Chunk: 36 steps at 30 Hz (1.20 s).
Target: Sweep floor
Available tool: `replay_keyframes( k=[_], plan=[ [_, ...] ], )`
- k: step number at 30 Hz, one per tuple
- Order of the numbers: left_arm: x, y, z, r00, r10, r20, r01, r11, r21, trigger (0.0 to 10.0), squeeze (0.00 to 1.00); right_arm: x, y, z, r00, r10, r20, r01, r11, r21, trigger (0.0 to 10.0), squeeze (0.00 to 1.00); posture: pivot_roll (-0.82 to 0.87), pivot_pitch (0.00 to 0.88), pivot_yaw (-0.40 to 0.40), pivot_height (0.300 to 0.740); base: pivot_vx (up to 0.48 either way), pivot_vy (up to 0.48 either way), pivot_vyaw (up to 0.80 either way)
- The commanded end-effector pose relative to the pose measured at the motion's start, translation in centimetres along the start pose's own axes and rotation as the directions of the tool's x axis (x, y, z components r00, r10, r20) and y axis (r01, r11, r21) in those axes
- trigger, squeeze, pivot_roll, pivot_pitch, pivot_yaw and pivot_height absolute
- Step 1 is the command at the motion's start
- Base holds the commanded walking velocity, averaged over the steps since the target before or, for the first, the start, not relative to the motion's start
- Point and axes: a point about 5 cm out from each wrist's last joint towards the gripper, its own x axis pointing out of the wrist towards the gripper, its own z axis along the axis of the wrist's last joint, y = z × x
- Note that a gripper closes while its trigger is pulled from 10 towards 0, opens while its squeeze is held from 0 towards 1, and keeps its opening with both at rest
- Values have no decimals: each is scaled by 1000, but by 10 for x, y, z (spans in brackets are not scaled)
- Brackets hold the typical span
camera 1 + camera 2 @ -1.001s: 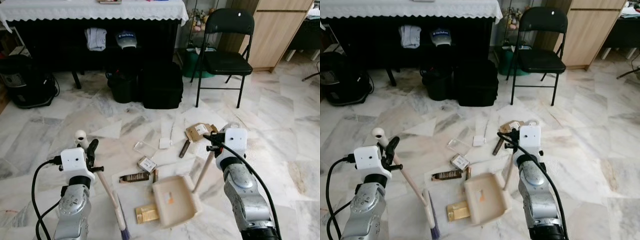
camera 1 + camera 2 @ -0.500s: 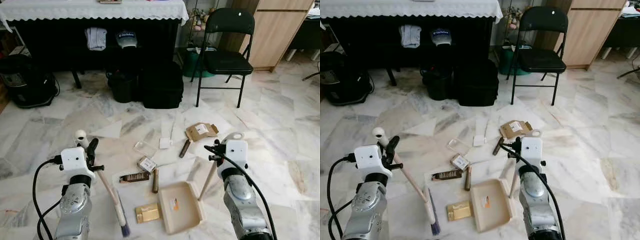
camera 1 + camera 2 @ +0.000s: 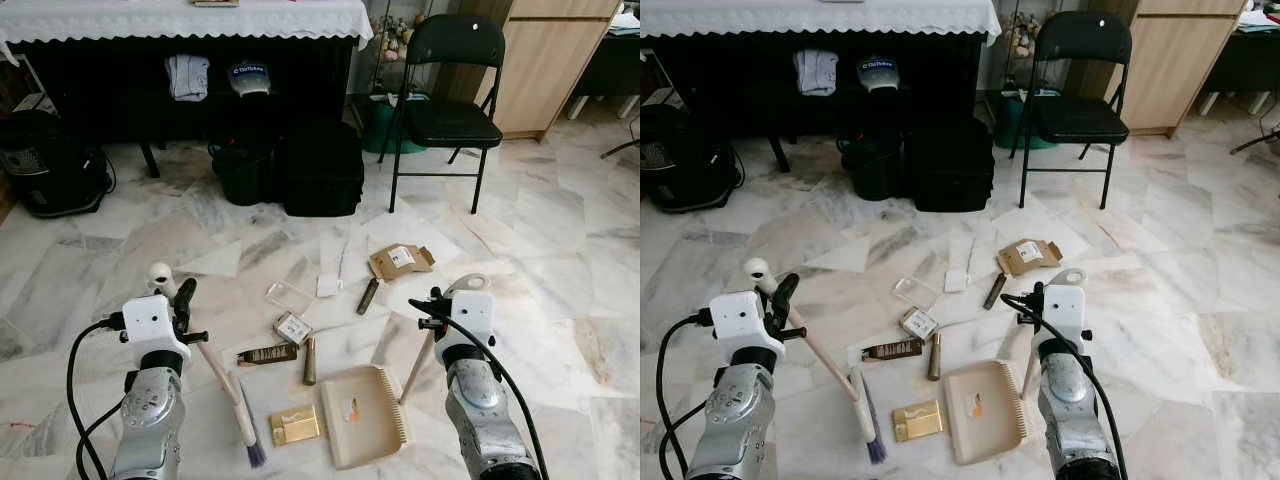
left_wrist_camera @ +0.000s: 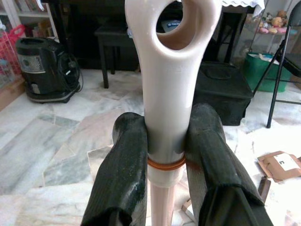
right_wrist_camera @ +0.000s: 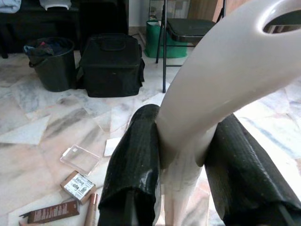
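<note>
Left fingers (image 4: 123, 174): clamped on the brush handle (image 4: 165, 94), just under its hanging loop.
Right fingers (image 5: 134, 165): clamped on the dustpan handle (image 5: 207, 108), below the loop.
Left gripper (image 3: 182, 300): holds the brush (image 3: 225, 385) slanting down; bristles on the floor (image 3: 560, 250) beside the gold packet (image 3: 294, 426).
Right gripper (image 3: 432, 305): dustpan (image 3: 362, 414) flat on the floor, mouth facing the litter.
Progress: early by my judgement. One small scrap lies in the pan; gold packet, brown wrapper (image 3: 268, 354), brown tube (image 3: 310, 361), small box (image 3: 293, 328), clear lid (image 3: 289, 295), white card (image 3: 329, 286), dark stick (image 3: 368, 296), cardboard piece (image 3: 401, 262) lie outside it.
Room: open marble to the right. Ahead, black bag (image 3: 321, 170), bucket (image 3: 243, 172), folding chair (image 3: 440, 110), desk (image 3: 180, 20) bound the sweep; vacuum (image 3: 50, 160) far left.
</note>
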Motion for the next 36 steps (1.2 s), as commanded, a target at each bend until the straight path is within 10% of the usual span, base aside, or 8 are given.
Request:
replay_keyframes(
  k=[1,36],
  plan=[
    [2,2,0,1000,16,7,-16,1000,-13,10000,0,4,-5,6,999,-20,38,21,1000,-4,10000,0,56,112,-40,740,0,0,0],
    [-8,26,-1,999,44,5,-44,998,50,10000,0,4,-2,-17,1000,-7,0,7,999,-34,10000,0,75,97,-35,740,0,0,0]
  ],
)
